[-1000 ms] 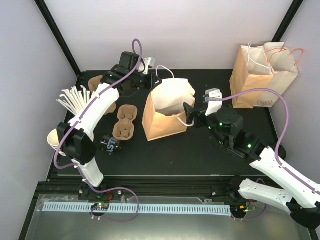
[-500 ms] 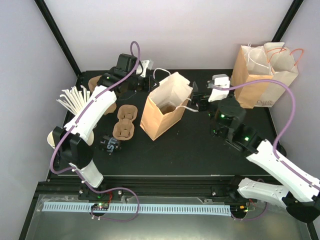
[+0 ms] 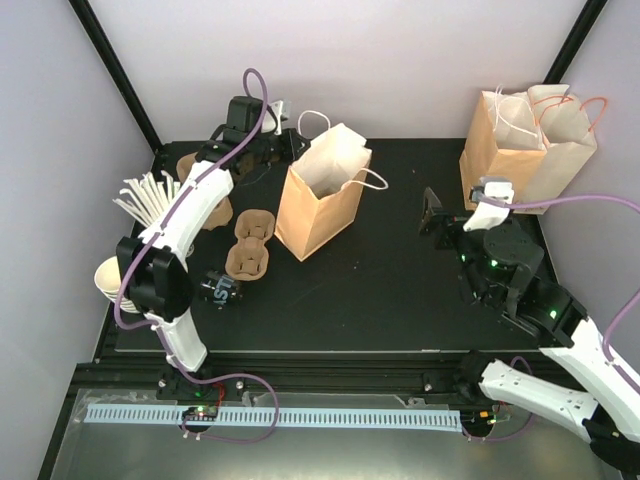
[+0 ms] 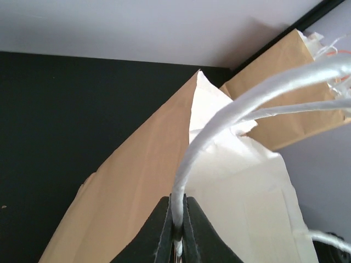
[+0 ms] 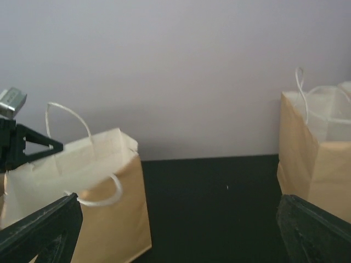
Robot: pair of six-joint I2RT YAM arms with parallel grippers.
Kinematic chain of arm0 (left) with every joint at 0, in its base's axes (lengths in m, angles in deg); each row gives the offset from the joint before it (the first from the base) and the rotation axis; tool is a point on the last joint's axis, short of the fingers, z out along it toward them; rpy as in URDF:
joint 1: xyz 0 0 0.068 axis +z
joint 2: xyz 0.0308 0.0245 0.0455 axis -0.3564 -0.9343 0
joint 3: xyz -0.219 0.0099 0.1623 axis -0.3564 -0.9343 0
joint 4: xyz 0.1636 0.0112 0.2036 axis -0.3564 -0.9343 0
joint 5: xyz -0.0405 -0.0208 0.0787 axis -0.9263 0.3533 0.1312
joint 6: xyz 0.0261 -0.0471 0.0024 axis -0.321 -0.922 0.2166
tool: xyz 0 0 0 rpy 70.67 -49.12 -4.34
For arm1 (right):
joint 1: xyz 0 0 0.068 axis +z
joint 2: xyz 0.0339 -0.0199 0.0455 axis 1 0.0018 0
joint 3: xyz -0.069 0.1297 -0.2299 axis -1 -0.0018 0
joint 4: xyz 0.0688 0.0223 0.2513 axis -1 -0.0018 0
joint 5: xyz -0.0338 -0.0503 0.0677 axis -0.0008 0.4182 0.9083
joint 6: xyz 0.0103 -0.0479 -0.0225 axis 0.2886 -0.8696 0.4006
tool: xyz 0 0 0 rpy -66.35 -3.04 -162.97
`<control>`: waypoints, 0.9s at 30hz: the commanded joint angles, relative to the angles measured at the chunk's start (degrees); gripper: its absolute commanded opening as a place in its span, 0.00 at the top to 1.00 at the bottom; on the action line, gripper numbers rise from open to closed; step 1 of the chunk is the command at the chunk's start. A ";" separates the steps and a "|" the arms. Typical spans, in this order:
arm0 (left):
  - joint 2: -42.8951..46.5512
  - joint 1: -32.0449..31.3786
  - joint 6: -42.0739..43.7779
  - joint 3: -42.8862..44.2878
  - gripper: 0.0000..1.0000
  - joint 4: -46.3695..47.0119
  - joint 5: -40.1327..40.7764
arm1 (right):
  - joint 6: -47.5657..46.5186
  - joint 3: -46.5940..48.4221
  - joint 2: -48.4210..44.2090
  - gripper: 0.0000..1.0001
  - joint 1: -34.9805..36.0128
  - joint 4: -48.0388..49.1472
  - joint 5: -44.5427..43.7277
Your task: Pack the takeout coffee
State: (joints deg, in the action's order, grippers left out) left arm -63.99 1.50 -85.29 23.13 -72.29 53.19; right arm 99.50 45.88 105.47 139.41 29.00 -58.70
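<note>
Step in hand, as I judge it: the bag is held ready and the cup is not yet packed.

Doing it well:
- The takeout coffee, a small white paper cup with a black printed band and glossy black round lid [image 3: 221,289], sits on the near-left part of the black tabletop [image 3: 380,290]. It is just on the near side of the brown pulp cup carriers [image 3: 250,243] and well apart from both sets of jaws. It lies tipped on its side.
- The pick should come from the open near side, clear of the carriers, gripping the cup wall below the lid so the lid is not popped.
- The tan paper bag with white twisted-cord handles [image 3: 318,205] stands mouth-up at the centre-far part of the tabletop. Tension on the held handle should be just enough to keep the mouth open. More pull risks tipping the bag toward the far-left corner or lifting its base.
- The cup should go in between the two handles and straight down.

Jaws:
- Right arm [image 3: 510,285]: the right jaws are spread fully wide with nothing between them. They hang over bare tabletop toward the right edge, facing the bag but apart from it.
- Left arm [image 3: 190,215]: the left jaws are at the far edge, pinched tight on one white cord handle [image 4: 219,123]. The cord runs up from between the fingertips and arches over to the bag's rim.
</note>
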 commanded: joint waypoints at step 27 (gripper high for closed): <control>30.31 2.41 2.45 -30.83 0.01 5.97 5.53 | 17.05 -20.65 -2.05 0.00 0.32 -3.49 15.19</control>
State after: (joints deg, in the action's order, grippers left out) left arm -39.99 3.58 -86.14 -6.31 -64.74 56.67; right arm 115.91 26.62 103.04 139.43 22.88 -46.05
